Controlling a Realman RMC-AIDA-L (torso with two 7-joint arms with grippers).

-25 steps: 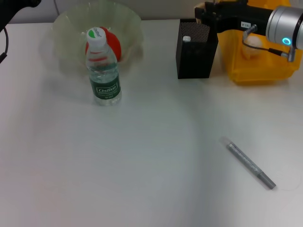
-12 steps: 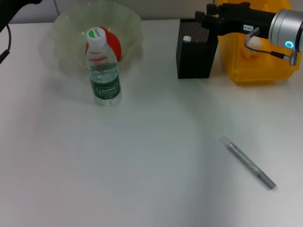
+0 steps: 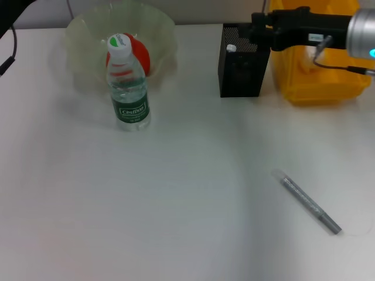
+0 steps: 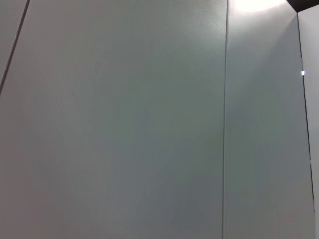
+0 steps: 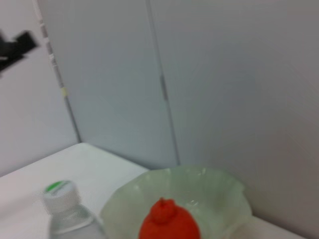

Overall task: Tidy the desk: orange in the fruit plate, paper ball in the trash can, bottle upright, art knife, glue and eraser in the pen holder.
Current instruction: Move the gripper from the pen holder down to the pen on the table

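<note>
Right gripper [image 3: 258, 29] up over pen holder [image 3: 240, 70]; part open. Knife [image 3: 310, 204] at five o'clock, slanting.

Head cam: high, looking forward and down over the white desk [image 3: 176, 193] — whole work area in frame, fairly far off. Left wrist cam: faces only a plain grey panelled wall [image 4: 124, 124], no desk in it. Right wrist cam: low, roughly level, aimed across the desk's far side toward the wall. Overlap between right wrist and head — the fruit plate [image 5: 219, 199] [image 3: 88, 35], the orange [image 5: 169, 224] [image 3: 140, 52], the bottle [image 5: 65, 209] [image 3: 130, 93].
</note>
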